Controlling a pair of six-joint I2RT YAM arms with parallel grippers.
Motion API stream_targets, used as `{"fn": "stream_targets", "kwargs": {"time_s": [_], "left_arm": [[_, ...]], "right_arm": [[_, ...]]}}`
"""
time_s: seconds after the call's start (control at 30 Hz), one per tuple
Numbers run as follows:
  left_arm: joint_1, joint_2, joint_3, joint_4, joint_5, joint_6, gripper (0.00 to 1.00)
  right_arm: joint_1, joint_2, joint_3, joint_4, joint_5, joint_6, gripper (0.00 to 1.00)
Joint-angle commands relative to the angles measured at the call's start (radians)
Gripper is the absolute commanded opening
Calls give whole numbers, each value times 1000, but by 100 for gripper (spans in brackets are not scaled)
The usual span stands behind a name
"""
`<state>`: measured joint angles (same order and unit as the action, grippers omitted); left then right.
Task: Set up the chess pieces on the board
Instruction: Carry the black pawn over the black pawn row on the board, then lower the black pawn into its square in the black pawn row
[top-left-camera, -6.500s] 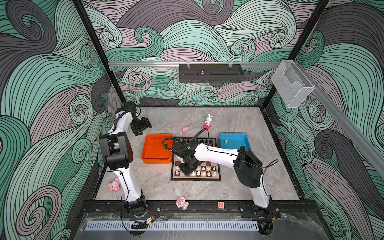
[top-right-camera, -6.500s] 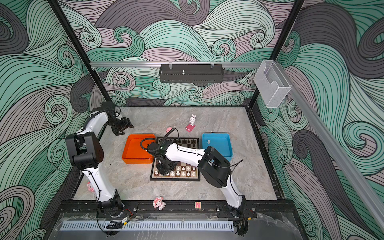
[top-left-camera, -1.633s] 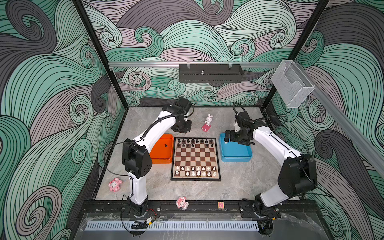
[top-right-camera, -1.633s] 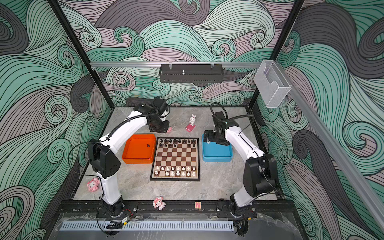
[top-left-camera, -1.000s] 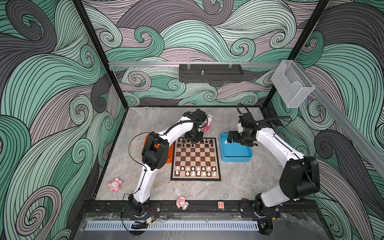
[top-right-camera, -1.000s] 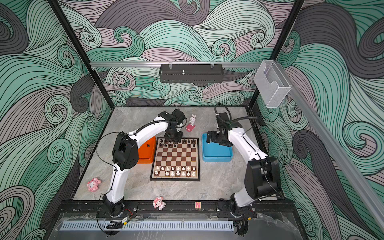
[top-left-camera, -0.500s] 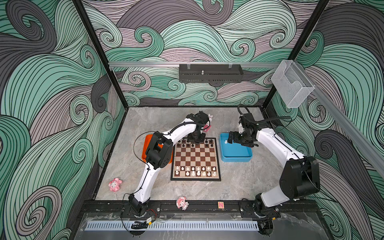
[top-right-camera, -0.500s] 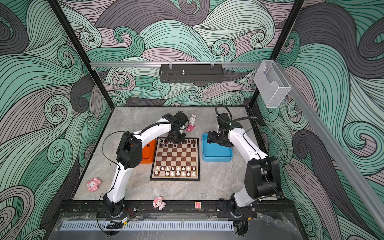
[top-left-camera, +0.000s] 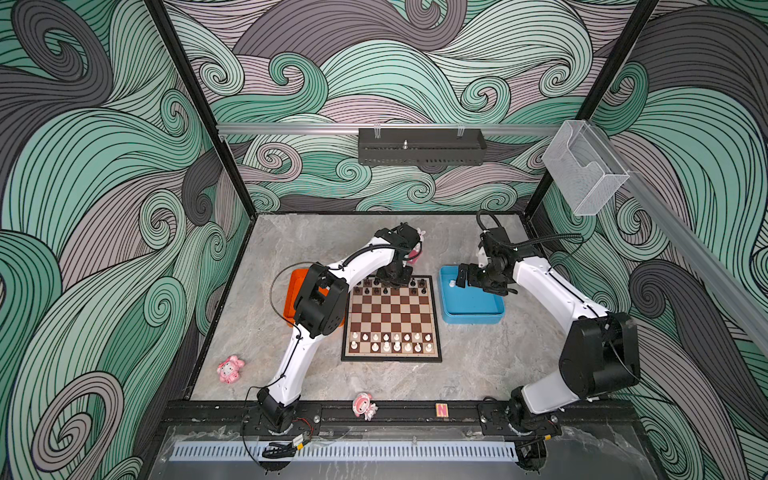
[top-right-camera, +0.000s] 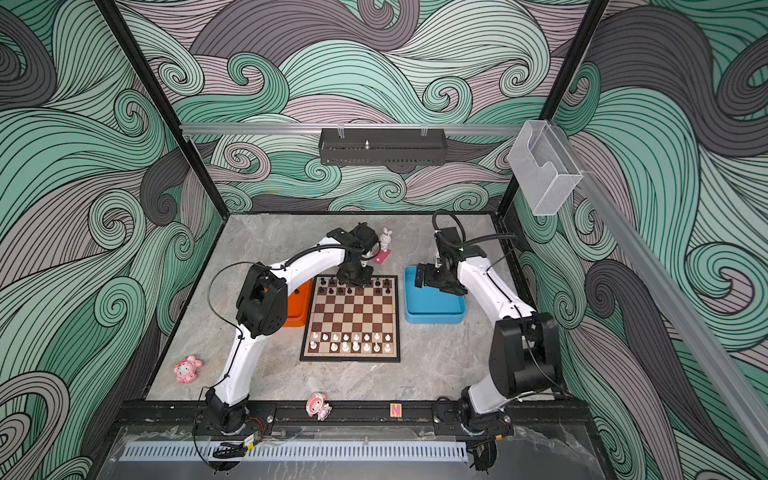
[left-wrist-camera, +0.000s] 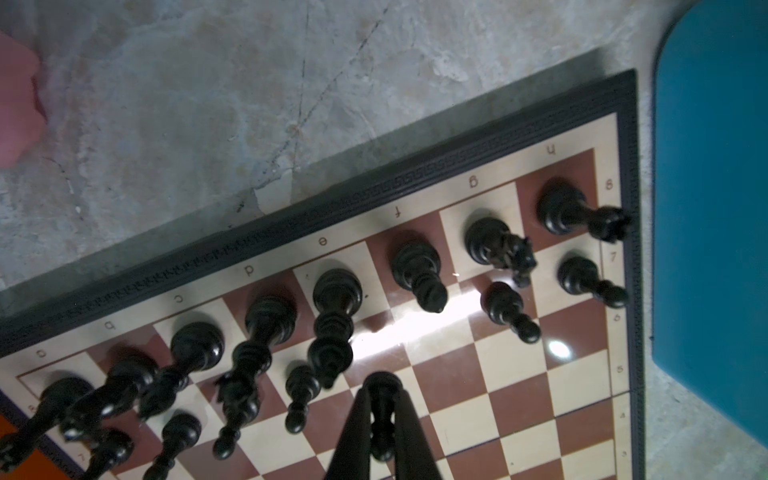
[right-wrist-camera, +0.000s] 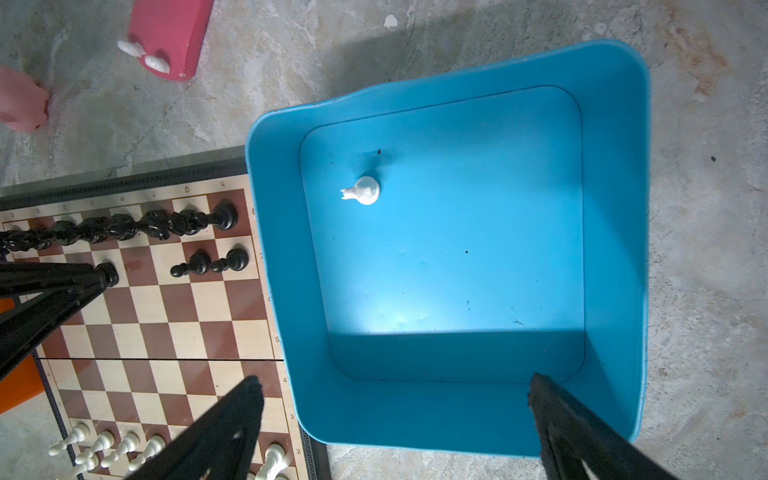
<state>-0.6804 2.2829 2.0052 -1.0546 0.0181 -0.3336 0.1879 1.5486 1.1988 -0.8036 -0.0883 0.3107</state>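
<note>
A black piece (left-wrist-camera: 381, 388) is pinched between the left fingers (left-wrist-camera: 357, 432), which are pressed against it on both sides. It is held upright at the far end of the board (top-left-camera: 390, 316), at the gap in the row of black pawns (left-wrist-camera: 509, 305), just in front of the black back rank (left-wrist-camera: 334, 291). Whether its base touches the board cannot be told. The left arm is raised at the elbow over the orange tray (top-left-camera: 293, 291), and its forearm is stretched toward the far edge of the board with the wrist turned down.

The right fingers (right-wrist-camera: 224, 419) are spread wide and nothing is held. They are hung over the blue tray (right-wrist-camera: 615, 208), where one white piece (right-wrist-camera: 365, 191) is seen lying on its side, well apart from them. The right arm is bent at the elbow and angled in over the tray. White pieces (top-left-camera: 390, 343) are lined up at the board's near end.
</note>
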Motion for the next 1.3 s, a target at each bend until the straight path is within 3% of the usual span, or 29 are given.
{"fn": "stream_targets", "kwargs": {"time_s": [0.0,1.27], "left_arm": [[-7,29,44,-8,-23,-7,11],[-17,55,62,-18,-14,1,20]], "right_arm": [[-8,1,-8,1,-8,-12,100],[-20,17,-5,9,-24,-13,100]]}}
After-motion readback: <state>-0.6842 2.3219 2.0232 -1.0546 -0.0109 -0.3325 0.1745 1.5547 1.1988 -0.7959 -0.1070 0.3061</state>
